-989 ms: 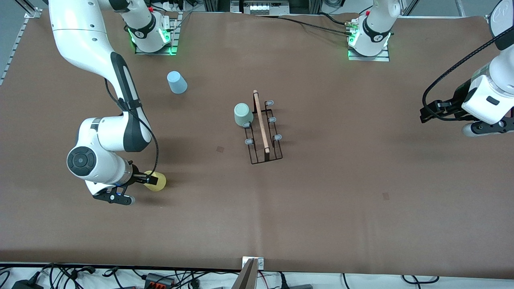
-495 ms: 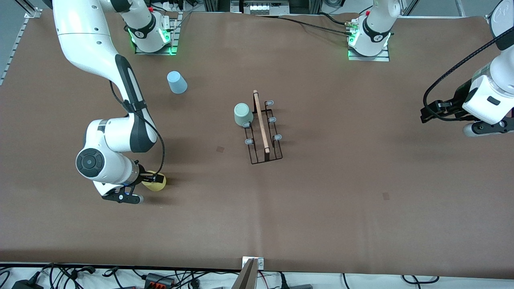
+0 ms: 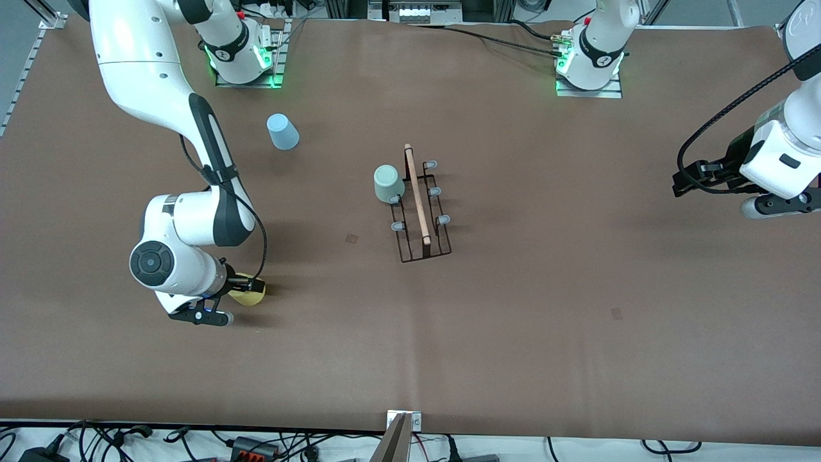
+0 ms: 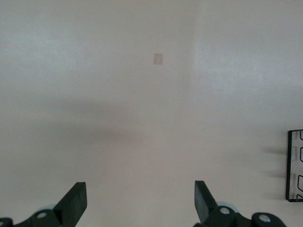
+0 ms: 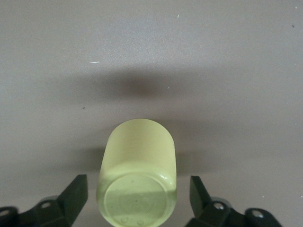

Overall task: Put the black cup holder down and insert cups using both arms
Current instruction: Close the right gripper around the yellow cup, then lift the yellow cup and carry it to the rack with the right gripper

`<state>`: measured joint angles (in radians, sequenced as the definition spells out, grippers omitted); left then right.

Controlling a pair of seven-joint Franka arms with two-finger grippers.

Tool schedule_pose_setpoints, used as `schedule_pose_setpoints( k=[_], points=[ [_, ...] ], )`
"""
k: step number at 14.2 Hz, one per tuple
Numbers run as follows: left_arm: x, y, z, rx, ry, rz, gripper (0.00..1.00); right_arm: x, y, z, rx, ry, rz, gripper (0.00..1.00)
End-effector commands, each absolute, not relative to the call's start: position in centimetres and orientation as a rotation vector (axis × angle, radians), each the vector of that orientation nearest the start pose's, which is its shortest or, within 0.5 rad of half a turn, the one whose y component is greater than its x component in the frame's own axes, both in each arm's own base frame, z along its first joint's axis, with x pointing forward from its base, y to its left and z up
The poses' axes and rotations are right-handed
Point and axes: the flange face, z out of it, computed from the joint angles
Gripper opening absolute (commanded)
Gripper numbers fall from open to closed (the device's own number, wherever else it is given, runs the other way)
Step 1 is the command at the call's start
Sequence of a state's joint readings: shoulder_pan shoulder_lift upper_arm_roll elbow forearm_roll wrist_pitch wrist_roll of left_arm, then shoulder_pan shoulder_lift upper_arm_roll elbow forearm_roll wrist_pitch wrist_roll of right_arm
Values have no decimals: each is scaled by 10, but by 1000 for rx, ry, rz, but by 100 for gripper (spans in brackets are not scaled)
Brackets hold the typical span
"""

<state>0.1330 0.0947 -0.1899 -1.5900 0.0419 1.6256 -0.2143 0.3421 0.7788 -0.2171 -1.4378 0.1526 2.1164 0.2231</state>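
So the right pincer (image 3: 247, 285) is down low at the right arm's end of the brown surface (image 3: 545, 333), with the yellow cup (image 3: 250, 292) sitting between its fingers. In the right wrist view the yellow cup (image 5: 137, 175) is upside down, flat bottom facing up, and the two black fingertips (image 5: 75, 194) are spread wide, with a clear gap to the cup on each side, so they're around it but not touching it.

The black cup holder (image 3: 420, 212) stands around the middle of the surface, its light wooden rod handle (image 3: 417, 192) running along the top and the pale grey-blue capped pegs (image 3: 442, 220) sticking out on both sides. The mint green cup (image 3: 388, 183) is already hung upside down on the peg at the corner farthest from the front camera, on the side toward the right arm's end. The light blue cup (image 3: 282, 131) stands upside down on the surface by itself, farther from the front camera than the holder and toward the right arm's base, well apart from everything else.

The left pincer (image 3: 689, 179) just waits up in the air over the left arm's end of the surface. In the left wrist view its fingers (image 4: 75, 201) are apart with nothing in them, and a corner of the black wire rack (image 4: 294, 165) peeks in at the edge.
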Motion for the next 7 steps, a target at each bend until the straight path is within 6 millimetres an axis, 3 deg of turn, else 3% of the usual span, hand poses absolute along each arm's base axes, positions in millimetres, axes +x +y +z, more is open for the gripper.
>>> schedule_pose_setpoints(
  k=[1,2,4,6,7],
  points=[
    [577,-23,572,-3115,-256,80,100,710,126,227,-3154,184,98,71],
    [577,-23,572,-3115,-256,80,100,711,125,228,-3152,197,96,53],
    [577,-22,572,-3115,-259,82,100,710,126,230,-3152,196,96,33],
    [577,-22,572,-3115,-259,82,100,710,136,245,-3150,162,84,27],
    [577,-23,572,-3115,-256,82,100,710,144,264,-3139,151,56,27]
  ],
)
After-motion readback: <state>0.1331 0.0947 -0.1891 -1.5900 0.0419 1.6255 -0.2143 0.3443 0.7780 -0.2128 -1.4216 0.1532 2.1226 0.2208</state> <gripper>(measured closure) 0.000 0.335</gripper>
